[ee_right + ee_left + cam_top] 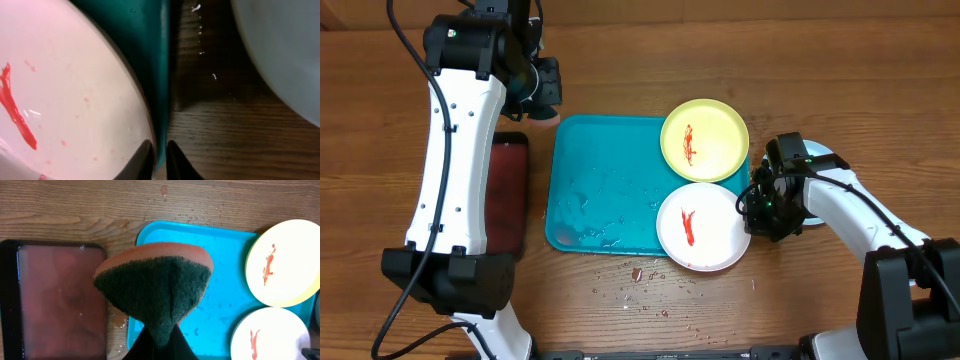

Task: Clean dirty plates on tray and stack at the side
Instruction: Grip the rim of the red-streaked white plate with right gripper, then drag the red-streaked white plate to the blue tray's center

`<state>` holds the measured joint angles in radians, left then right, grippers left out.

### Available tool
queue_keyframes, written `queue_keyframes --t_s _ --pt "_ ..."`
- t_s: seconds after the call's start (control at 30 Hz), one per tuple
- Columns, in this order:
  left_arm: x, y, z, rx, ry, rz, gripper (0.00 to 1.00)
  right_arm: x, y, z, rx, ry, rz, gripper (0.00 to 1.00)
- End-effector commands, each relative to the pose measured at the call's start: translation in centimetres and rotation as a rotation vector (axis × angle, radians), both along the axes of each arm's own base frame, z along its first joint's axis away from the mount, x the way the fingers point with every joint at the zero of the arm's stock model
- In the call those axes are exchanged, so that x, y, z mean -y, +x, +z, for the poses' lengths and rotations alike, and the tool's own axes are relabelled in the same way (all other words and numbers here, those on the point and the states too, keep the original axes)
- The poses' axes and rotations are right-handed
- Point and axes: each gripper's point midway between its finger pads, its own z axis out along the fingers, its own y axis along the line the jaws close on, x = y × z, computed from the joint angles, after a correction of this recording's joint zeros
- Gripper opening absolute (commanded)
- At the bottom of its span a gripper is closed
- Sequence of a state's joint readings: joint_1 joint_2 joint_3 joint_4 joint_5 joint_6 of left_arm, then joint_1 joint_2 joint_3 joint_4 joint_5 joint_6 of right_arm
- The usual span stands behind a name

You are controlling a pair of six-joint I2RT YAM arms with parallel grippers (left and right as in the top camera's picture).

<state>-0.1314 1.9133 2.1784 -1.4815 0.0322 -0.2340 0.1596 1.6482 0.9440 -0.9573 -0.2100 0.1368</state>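
Observation:
The turquoise tray point(600, 190) lies mid-table, wet in its middle. A yellow-green plate point(705, 140) with a red smear sits on its far right corner. A white plate point(702, 227) with a red smear sits on its near right corner. My right gripper point(753, 207) has its jaws nearly together across the white plate's point(65, 90) right edge, where the tray's rim point(161, 100) shows between the fingers. A pale blue plate point(285, 50) lies on the wood to the right. My left gripper point(160, 341) is shut on an orange and green sponge point(155, 285) above the tray's left edge.
A black tray with a reddish inside point(505, 190) lies left of the turquoise one. Red crumbs and drops point(640, 285) dot the wood in front of the tray. The left arm point(455, 170) reaches over the black tray.

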Motion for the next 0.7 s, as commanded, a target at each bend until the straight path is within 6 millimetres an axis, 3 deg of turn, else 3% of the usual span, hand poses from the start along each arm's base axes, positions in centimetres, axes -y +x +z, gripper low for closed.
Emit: queue_keyframes --t_s 0.0,0.23,0.33,0.57,0.67 --pt "0.2 -0.2 0.5 0.015 0.002 0.0 0.04 0.2 0.0 0.2 0.01 -0.014 0.001 0.07" --pt "0.2 0.2 0.6 0.032 0.006 -0.017 0.04 0.2 -1.0 0.4 -0.038 -0.018 -0.03 0.04" --pt "0.0 -0.1 0.8 0.029 0.018 -0.034 0.04 -0.9 -0.8 1.4 -0.035 0.04 -0.028 0.04" --pt "-1.9 -0.8 1.3 0.004 0.023 0.008 0.04 -5.8 2.7 4.8 0.114 0.071 -0.028 0.04" --pt "-2.5 -1.2 0.9 -0.02 0.03 0.018 0.04 -8.3 4.8 5.7 0.21 0.047 -0.151 0.04"
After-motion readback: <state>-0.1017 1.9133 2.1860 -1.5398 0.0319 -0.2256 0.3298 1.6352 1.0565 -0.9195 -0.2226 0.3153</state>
